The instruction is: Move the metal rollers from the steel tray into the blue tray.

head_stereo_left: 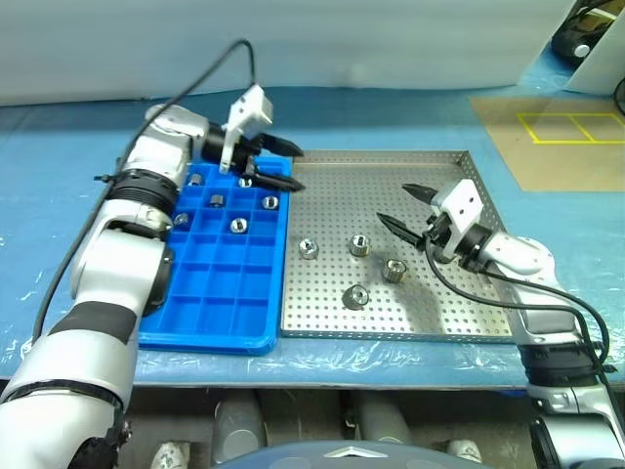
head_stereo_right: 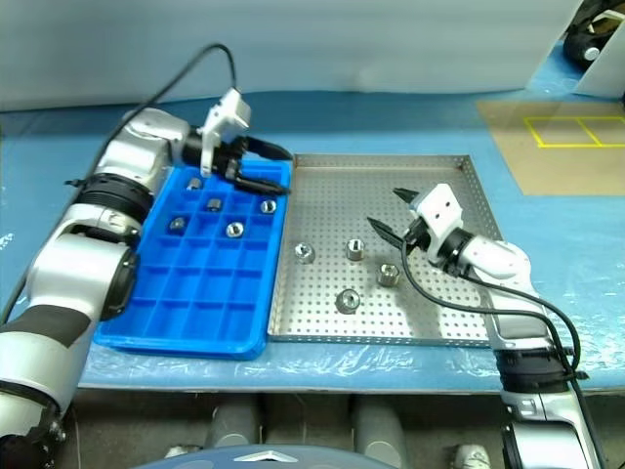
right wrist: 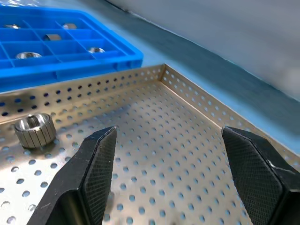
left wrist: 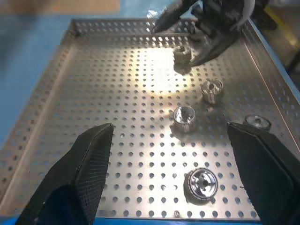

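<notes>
Steel tray (head_stereo_left: 391, 186) in front of you carries five metal rollers (head_stereo_left: 359, 245); others sit in the blue tray (head_stereo_left: 225, 303). Your left gripper (head_stereo_left: 283, 166) and right gripper (head_stereo_left: 405, 207) are both released, empty.

Bright, even overhead light; a hot glare patch whitens the grey perforated steel tray (left wrist: 154, 70) floor, and the nearby black fingers (left wrist: 89, 159) look soft.
</notes>
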`<state>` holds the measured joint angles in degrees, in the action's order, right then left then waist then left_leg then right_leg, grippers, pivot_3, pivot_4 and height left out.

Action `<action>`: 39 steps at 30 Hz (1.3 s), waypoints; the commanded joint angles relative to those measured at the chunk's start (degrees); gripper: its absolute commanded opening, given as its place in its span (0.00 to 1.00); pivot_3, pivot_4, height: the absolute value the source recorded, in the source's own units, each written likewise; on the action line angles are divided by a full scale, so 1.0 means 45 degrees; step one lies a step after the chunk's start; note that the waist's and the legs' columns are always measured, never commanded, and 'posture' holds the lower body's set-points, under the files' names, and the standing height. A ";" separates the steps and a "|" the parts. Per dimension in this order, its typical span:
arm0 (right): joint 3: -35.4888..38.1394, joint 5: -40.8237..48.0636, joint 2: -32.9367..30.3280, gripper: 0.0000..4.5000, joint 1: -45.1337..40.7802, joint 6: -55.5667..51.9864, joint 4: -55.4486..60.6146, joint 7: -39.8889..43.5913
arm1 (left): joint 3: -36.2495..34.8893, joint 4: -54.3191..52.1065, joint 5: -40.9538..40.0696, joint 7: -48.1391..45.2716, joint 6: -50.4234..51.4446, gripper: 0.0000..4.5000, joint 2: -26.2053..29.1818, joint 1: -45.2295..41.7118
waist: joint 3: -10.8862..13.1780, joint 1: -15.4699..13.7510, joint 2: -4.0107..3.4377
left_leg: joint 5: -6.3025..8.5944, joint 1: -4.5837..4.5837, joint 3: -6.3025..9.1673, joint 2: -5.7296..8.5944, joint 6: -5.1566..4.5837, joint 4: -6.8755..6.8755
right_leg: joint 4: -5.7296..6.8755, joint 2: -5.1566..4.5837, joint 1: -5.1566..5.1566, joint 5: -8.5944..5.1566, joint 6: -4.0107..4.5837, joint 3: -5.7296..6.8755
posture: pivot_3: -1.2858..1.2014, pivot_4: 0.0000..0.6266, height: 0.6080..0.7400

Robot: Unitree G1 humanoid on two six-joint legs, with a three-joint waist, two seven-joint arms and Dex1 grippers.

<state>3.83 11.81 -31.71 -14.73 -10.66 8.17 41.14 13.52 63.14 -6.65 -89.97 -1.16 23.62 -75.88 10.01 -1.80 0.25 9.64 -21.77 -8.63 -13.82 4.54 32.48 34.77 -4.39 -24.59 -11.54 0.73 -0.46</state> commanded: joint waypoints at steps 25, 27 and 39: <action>0.0762 0.0212 0.0147 0.81 0.2776 -0.1136 0.3607 -0.2042 | 0.2033 0.2475 0.5145 0.0374 -0.4325 0.91 -0.1606 0.0477 | 0.0004 0.0583 0.0007 | 0.0036 0.0051 -0.0033 0.0017 -0.0056 0.0043 | -0.0017 0.0000 0.0047 0.0009 -0.0017 -0.0086 | 0.32 0.24 1.00; 0.0743 0.0199 0.0178 0.81 0.2880 -0.1127 0.3655 -0.2074 | 0.2074 0.2497 0.5325 0.0639 -0.4367 0.91 -0.1689 0.0566 | 0.0003 0.0587 0.0006 | 0.0036 0.0053 -0.0033 0.0017 -0.0057 0.0044 | -0.0016 0.0000 0.0048 0.0009 -0.0017 -0.0086 | 0.32 0.24 1.00; 0.0703 0.0140 0.0321 0.81 0.3152 -0.1198 0.3919 -0.2406 | 0.2732 0.2645 0.6463 0.1454 -0.4522 0.91 -0.1770 0.1025 | 0.0002 0.0895 0.0009 | 0.0040 0.0088 -0.0072 0.0013 -0.0061 0.0036 | -0.0014 0.0007 0.0050 0.0009 -0.0018 -0.0122 | 0.31 0.24 1.00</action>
<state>6.09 12.17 -30.33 -0.91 -16.24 23.44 31.01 23.92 74.49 19.34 -84.89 -20.80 14.58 -72.13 10.02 2.23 0.28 9.82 -21.38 -8.95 -13.76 4.25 32.65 34.71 -4.36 -24.37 -11.50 0.65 -1.01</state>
